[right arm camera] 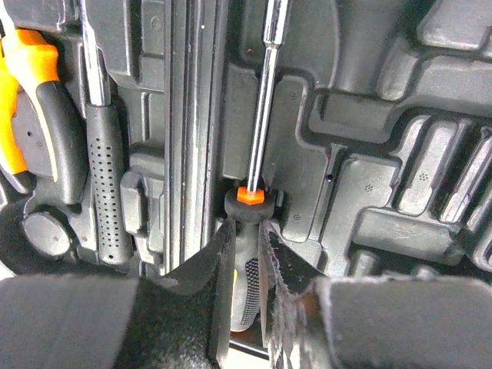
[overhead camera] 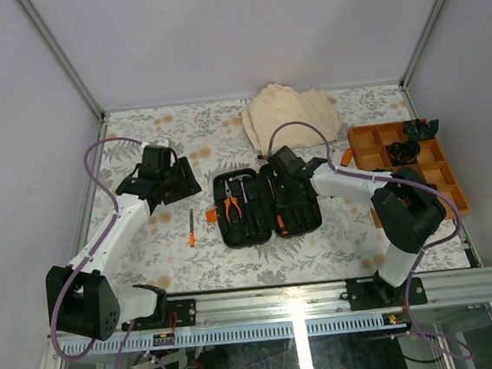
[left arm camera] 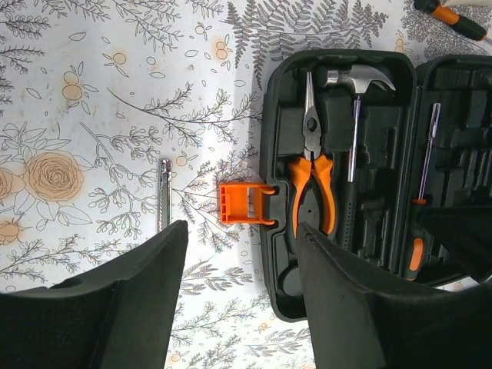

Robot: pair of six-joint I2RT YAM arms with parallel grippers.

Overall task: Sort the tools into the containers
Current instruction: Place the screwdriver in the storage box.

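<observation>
Screwdriver point(right arm camera: 250, 201) in right gripper point(right arm camera: 247, 234), arm over case point(overhead camera: 242, 237)

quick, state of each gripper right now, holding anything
left gripper: open, holding nothing
right gripper: jaws shut on the black-and-orange-handled metal-shaft screwdriver, which lies in the black plastic tool case

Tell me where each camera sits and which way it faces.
Top external: above and behind, looking down on the table and open tool case; left arm and right arm show.
Left wrist: above the table, facing down at the pliers and hammer; the open left gripper shows.
Right wrist: looking closely into the case; the right gripper clasps the screwdriver handle.
Shared: both wrist views show the pliers.
</observation>
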